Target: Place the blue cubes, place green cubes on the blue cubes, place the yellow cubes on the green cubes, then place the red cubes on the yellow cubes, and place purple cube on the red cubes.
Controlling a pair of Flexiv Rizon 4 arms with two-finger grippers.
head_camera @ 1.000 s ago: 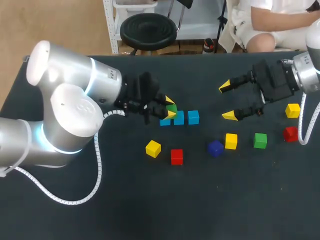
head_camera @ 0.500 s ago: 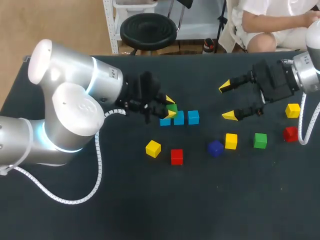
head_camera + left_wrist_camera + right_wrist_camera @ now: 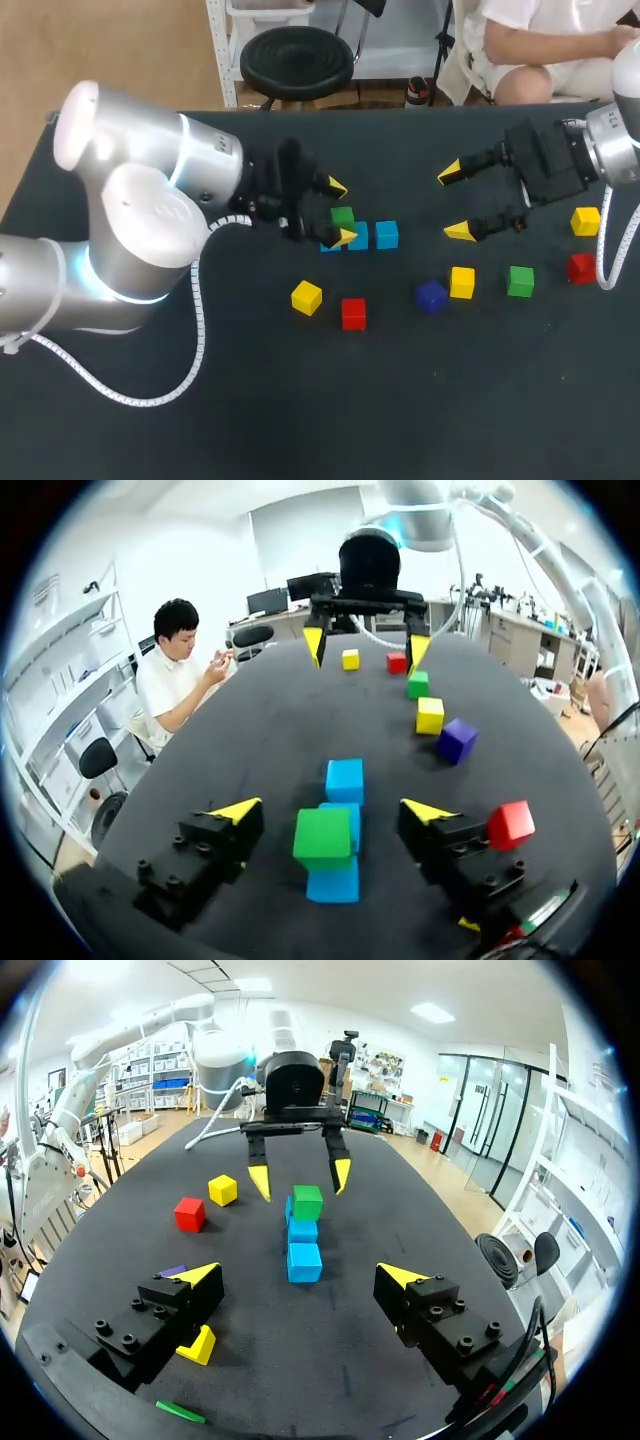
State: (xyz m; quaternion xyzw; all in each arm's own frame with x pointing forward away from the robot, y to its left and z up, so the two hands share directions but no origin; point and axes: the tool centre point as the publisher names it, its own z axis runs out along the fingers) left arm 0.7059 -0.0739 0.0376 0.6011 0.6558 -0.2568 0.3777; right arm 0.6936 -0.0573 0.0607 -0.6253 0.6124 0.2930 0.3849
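Three blue cubes [image 3: 386, 234] lie in a row at mid-table. A green cube [image 3: 342, 216] rests across the row's left end and middle blue cubes [image 3: 333, 882]. My left gripper [image 3: 341, 212] is open, its yellow tips standing on either side of the green cube [image 3: 322, 837] without touching it. My right gripper [image 3: 455, 202] hovers open and empty to the right of the row; in its wrist view the right gripper [image 3: 300, 1274] has the near blue cube [image 3: 304, 1262] ahead of it. A purple cube [image 3: 431, 297], yellow cube [image 3: 462, 282] and second green cube [image 3: 520, 281] lie under and near it.
A yellow cube [image 3: 306, 297] and red cube [image 3: 353, 313] sit in front of the blue row. Another red cube [image 3: 580, 268] and yellow cube [image 3: 585, 221] lie at the far right, close to my right arm.
My left gripper's fingers have spread apart, letting go of the green cube, which stays on the left and middle blue cubes. The right arm has not moved.
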